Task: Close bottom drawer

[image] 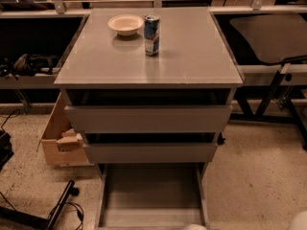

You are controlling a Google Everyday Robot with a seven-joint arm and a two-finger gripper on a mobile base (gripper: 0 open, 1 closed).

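The bottom drawer (152,191) of the grey cabinet (148,56) is pulled far out toward me, its grey box interior open to view and its front at the picture's bottom edge. The mid-sized drawer (149,152) and the widest top drawer (147,119) above it each stand out a little. Of my gripper (194,227), only a pale sliver shows at the bottom edge, by the bottom drawer's front right corner. A white rounded part of my arm (300,221) sits in the bottom right corner.
A white bowl (125,24) and a blue drink can (151,28) stand on the cabinet top. An open cardboard box (60,140) sits on the floor at the cabinet's left. Cables and a black leg (60,207) lie bottom left. Table frames stand on both sides.
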